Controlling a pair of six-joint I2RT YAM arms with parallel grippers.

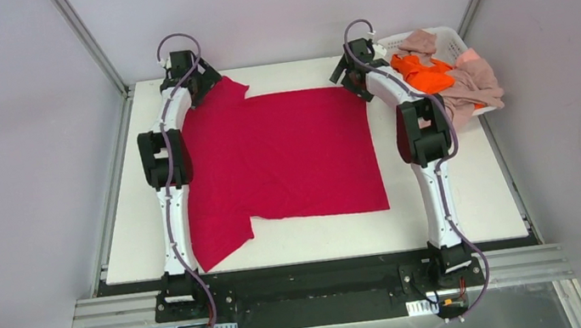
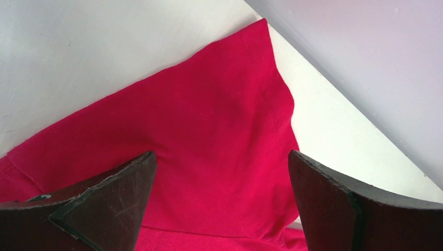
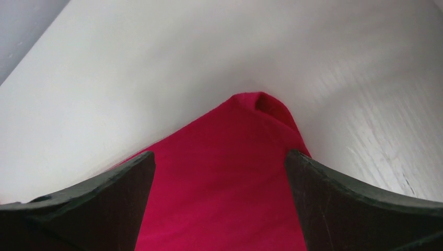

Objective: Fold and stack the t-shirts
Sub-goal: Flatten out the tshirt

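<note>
One crimson t-shirt (image 1: 282, 161) lies spread flat across the white table (image 1: 471, 190). An orange t-shirt (image 1: 422, 72) and pink-beige t-shirts (image 1: 475, 85) are heaped in the white basket (image 1: 449, 33) at the far right corner. The left gripper (image 2: 222, 157) is over the crimson shirt's far-left sleeve and the right gripper (image 3: 219, 157) over its far-right corner, both with jaws wide apart.

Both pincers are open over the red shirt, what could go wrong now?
The left pincer sits over the sleeve of the red shirt and may lift only that, skewing the fold. The right pincer faces a curled corner that might slip out. Its arm could snag pink shirts draped over the basket.
</note>
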